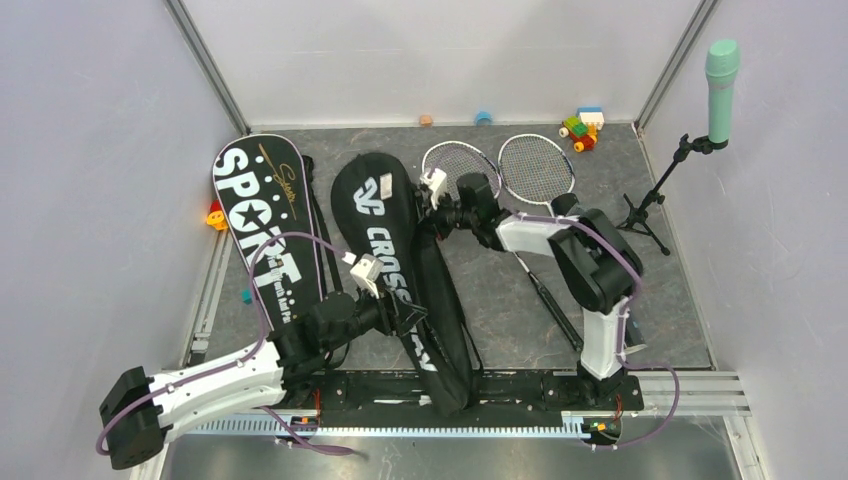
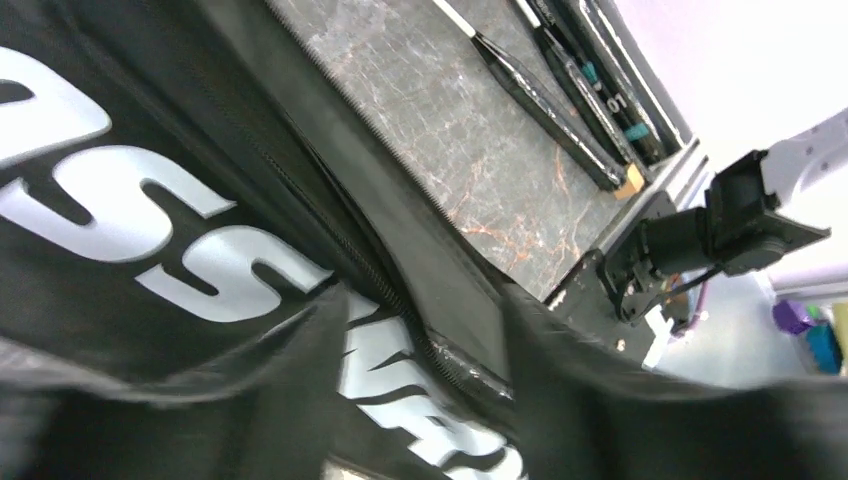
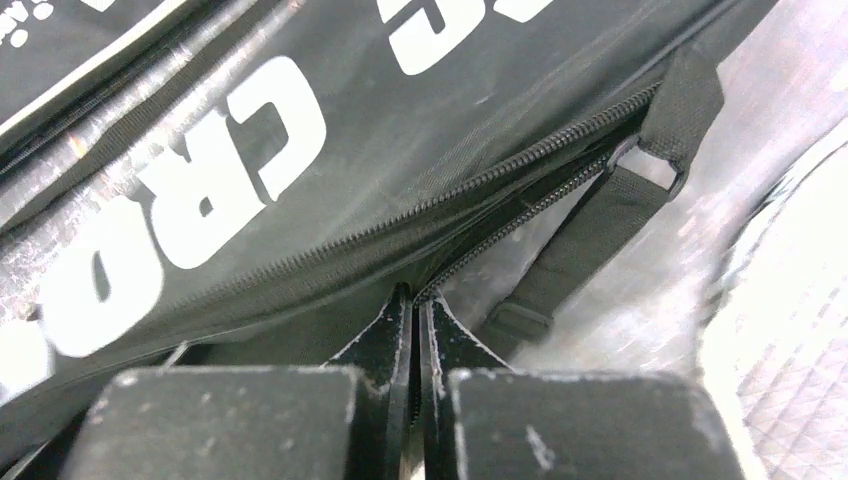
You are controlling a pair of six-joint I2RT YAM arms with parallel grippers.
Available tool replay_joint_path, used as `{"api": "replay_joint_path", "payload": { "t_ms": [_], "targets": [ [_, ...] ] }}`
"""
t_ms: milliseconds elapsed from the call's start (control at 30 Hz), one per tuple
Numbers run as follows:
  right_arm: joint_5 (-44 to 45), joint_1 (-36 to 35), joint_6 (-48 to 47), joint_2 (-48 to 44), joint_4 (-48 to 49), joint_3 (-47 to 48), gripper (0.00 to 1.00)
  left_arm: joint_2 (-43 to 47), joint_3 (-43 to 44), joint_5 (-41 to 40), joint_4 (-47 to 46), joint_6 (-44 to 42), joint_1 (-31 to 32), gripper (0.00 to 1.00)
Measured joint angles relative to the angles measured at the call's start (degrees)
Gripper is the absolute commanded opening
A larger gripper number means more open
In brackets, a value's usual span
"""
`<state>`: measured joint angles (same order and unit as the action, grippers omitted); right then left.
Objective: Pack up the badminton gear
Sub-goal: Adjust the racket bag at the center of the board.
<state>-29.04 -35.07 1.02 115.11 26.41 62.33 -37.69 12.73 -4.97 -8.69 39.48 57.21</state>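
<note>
At my right gripper (image 3: 412,312): fingers pressed together on the zip edge of the CROSSWAY bag (image 3: 200,200), on one row of teeth, where the two rows stand apart.
Beside that pinch: the zip (image 3: 520,170) gapes towards the right, and a black strap (image 3: 590,230) runs off the bag's edge onto the bench (image 1: 500,300).
Left gripper (image 1: 403,318): above the bag's middle, over its lettering. My wrist view is blurred, but the fingers are apart.
CROSSWAY bag, whole: lengthwise mid-bench, narrow end over the base rail (image 1: 520,385).
SPORT bag (image 1: 255,220): flat, just left of it, near the left wall.
Rackets (image 1: 537,168): two heads side by side, far right of the bag.
Open room: bare bench between the bag and the racket shafts.
Far edges: toy blocks (image 1: 580,128) by the back wall, microphone (image 1: 722,75) in the right corner.
</note>
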Motion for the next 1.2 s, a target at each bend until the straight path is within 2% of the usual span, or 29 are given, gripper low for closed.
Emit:
{"api": "replay_joint_path", "payload": {
  "t_ms": [133, 233, 333, 400, 533, 667, 833, 1000, 1200],
  "targets": [
    [0.6, -0.2, -13.2, -7.6, -15.5, 9.7, 0.0, -0.1, 2.6, -4.9, 1.1, -4.2, 0.0, 1.0],
    [2.7, -0.9, -28.2, -11.1, -28.5, 22.7, 0.0, -0.3, 9.3, -10.2, 2.8, -10.4, 0.0, 1.0],
    [5.0, -0.5, -42.3, -11.6, -40.4, 34.8, 0.0, -1.2, 20.5, -13.5, 4.6, -20.2, 0.0, 1.0],
    [5.8, 0.0, -51.5, -11.9, -46.7, 40.5, 0.0, -3.0, 30.9, -15.0, 6.0, -29.8, 0.0, 1.0],
    [5.3, 0.9, -68.0, -14.0, -56.0, 42.7, 0.0, -7.1, 46.3, -17.0, 7.5, -47.8, -0.1, 1.0],
    [4.6, 1.0, -77.2, -14.0, -62.9, 43.3, 0.0, -10.0, 56.0, -15.6, 15.5, -65.3, -2.2, 1.0],
    [2.5, 1.4, -86.3, -13.9, -71.7, 43.4, 0.0, -10.1, 57.8, -5.0, 32.5, -81.4, -9.5, 1.0],
    [-2.8, 1.7, -91.3, -12.9, -77.4, 48.4, 0.0, -12.0, 58.0, 2.8, 43.8, -89.9, -16.5, 1.0],
    [-8.1, -1.2, -93.8, -13.2, -73.6, 53.4, 0.0, -16.2, 58.8, 4.9, 46.1, -94.4, -17.8, 1.0]
  ]
}}
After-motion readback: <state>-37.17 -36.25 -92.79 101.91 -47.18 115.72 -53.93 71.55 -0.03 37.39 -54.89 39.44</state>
